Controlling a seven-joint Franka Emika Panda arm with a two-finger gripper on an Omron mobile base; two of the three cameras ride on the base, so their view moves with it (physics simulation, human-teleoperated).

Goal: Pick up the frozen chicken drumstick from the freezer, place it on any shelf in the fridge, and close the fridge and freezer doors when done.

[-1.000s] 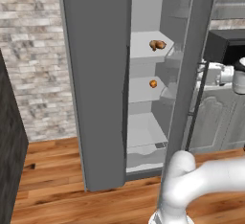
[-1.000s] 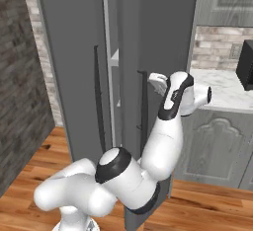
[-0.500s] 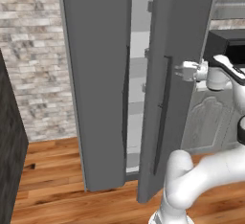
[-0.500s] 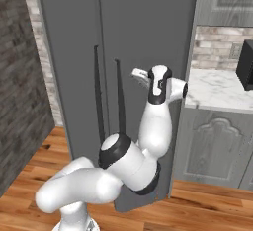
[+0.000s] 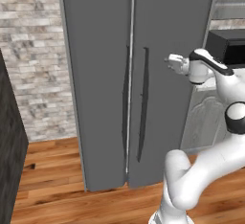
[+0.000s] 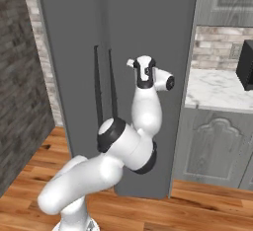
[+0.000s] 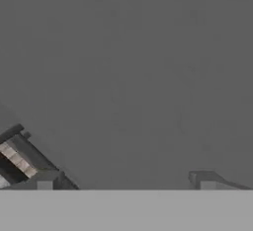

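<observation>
Both fridge and freezer doors stand closed, so the frozen chicken drumstick and the shelf are hidden behind them. In the left base view the narrower freezer door (image 5: 95, 74) is on the left and the wider fridge door (image 5: 167, 137) on the right. Their thin dark handles (image 5: 142, 103) run side by side near the middle seam. My gripper (image 5: 170, 61) is open and empty, its tips against or just off the fridge door's face at about handle-top height. It appears again from the right base as the gripper (image 6: 131, 63). In the hand view the fingertips (image 7: 44, 184) are spread wide before the flat grey door (image 7: 128, 77).
A marble counter (image 6: 217, 89) over grey cabinets (image 6: 212, 146) adjoins the fridge on the right. A black microwave (image 5: 227, 46) sits on it. A brick wall (image 5: 33, 50) and a dark panel (image 5: 7, 146) stand to the left. Wooden floor (image 5: 48, 175) lies in front.
The wider right-hand door swung fully shut with my gripper against it. The pale interior and the items on its shelves are no longer visible.
</observation>
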